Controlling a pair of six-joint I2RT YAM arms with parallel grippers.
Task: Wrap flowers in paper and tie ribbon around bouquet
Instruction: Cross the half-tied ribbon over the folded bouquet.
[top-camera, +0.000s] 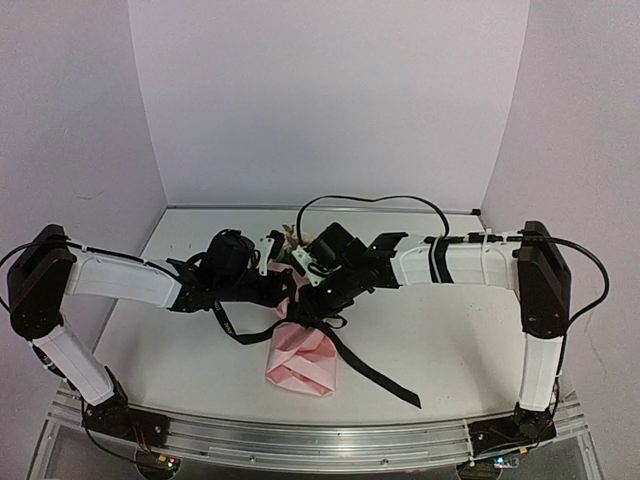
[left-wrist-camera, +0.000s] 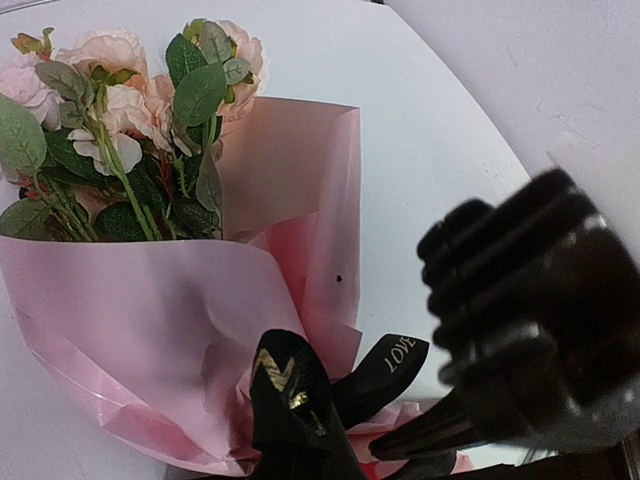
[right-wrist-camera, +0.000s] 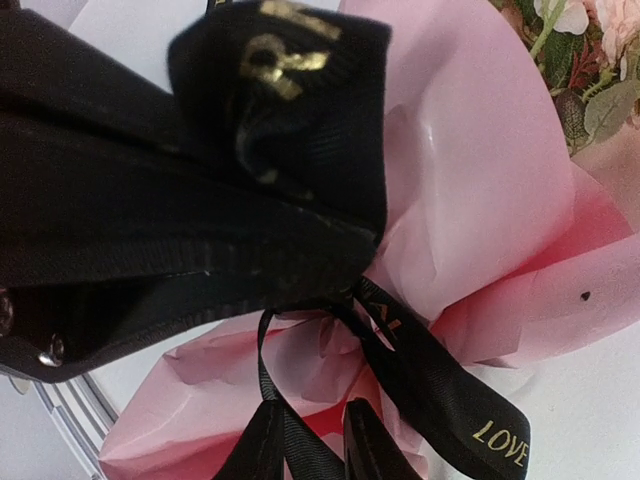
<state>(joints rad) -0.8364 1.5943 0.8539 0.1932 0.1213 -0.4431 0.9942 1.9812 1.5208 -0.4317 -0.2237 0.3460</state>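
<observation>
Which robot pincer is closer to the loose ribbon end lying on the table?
Right. The right pincer is at the bouquet's tie, just up-left of the ribbon tail; the left pincer sits farther left.

**A:** How do the arms stand?

**B:** Both fold inward over the tabletop (top-camera: 180, 350). The left arm (top-camera: 120, 278) rises to a high elbow at the left edge, then reaches level toward the middle. The right arm (top-camera: 470, 262) mirrors it from the right edge.

**A:** And the wrists?

**B:** Tipped downward, nearly meeting at the centre. The left gripper (top-camera: 283, 290) sits just beside the right gripper (top-camera: 315, 298), both low.

**A:** The fingers?

**B:** The left ones are closed tight. The right ones are too hidden to tell.
</observation>
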